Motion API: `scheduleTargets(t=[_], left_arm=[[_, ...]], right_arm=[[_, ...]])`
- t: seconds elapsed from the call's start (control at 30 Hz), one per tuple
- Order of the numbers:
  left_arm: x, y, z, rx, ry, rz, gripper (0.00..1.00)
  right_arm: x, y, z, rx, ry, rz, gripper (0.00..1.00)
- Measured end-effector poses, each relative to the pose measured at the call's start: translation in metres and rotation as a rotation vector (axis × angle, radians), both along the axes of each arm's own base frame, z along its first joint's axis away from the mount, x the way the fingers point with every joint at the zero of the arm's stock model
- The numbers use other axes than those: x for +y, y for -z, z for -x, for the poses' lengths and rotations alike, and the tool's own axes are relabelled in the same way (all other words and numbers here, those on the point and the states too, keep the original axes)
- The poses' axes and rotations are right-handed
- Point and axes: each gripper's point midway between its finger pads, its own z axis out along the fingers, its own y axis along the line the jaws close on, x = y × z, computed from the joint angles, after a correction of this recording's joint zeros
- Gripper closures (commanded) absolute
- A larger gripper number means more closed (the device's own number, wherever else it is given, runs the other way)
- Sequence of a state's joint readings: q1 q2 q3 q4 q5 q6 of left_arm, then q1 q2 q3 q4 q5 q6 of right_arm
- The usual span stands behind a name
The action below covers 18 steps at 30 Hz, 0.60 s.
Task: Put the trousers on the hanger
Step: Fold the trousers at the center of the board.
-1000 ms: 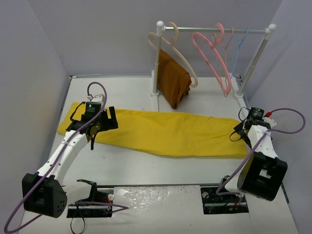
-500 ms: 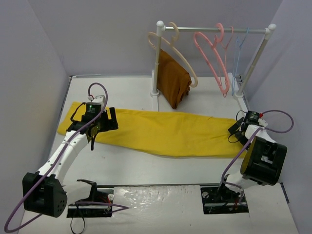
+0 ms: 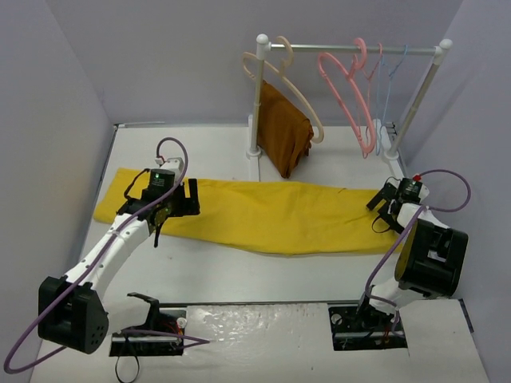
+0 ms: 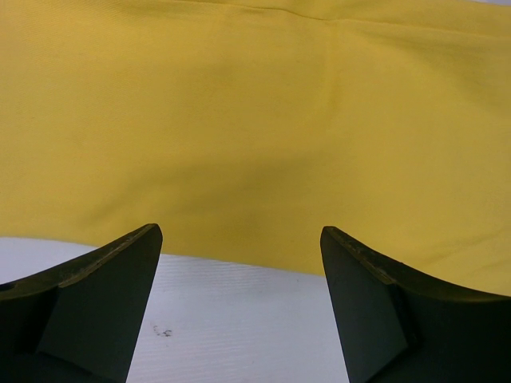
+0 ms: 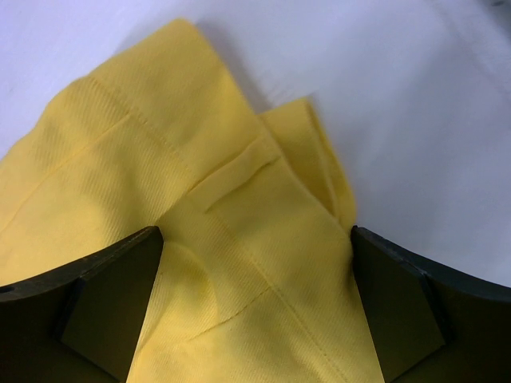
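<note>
Your trousers (image 3: pixel 271 215) lie on the bench (image 3: pixel 239 275), long axis left-right across mid-frame. Your left pincer (image 4: pixel 239 239) gapes empty over their left part. Your right pincer (image 5: pixel 255 239), wide and empty, straddles their right end. The hanger (image 3: pixel 351 92) hangs upper right.

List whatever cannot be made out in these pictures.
- Left wrist view: large bright yellow cloth trousers run off the top and both sides; which part faces the left hand is unclear.
- Right wrist view: dark fingers of the right hand cover cloth; touching or not is unclear.
- Top view: thin light blue plastic hanger too fine to trace; two thin pink plastic hangers overlap.
</note>
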State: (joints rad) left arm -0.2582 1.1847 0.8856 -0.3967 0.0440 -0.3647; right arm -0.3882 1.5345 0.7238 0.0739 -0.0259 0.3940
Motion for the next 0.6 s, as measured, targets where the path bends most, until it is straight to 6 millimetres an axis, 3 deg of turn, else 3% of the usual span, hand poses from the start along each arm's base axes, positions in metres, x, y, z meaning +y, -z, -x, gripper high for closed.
scheduleTargets(t=[0.17,0.27,0.33,0.43,0.57,0.6], left_arm=[[-0.034,-0.001,0.010,-0.014,0.128,-0.013,0.22],[-0.056,-0.002,0.019,-0.016,0.211,-0.013,0.22],[-0.070,-0.002,0.027,-0.017,0.266,-0.014,0.22],[-0.094,-0.005,0.034,-0.021,0.343,-0.013,0.22],[-0.129,-0.016,0.038,-0.034,0.443,0.008,0.22],[-0.135,-0.020,0.037,-0.040,0.461,0.013,0.22]], right_arm=[[0.047,-0.003,-0.001,-0.020,-0.131,-0.047,0.00],[0.078,-0.006,0.010,-0.008,-0.203,-0.100,0.00],[0.087,-0.012,0.020,0.004,-0.223,-0.109,0.00],[0.077,-0.033,0.026,-0.025,-0.188,-0.076,0.05],[0.050,-0.059,0.022,-0.078,-0.105,-0.042,0.28],[0.042,-0.065,0.019,-0.100,-0.086,-0.031,0.29]])
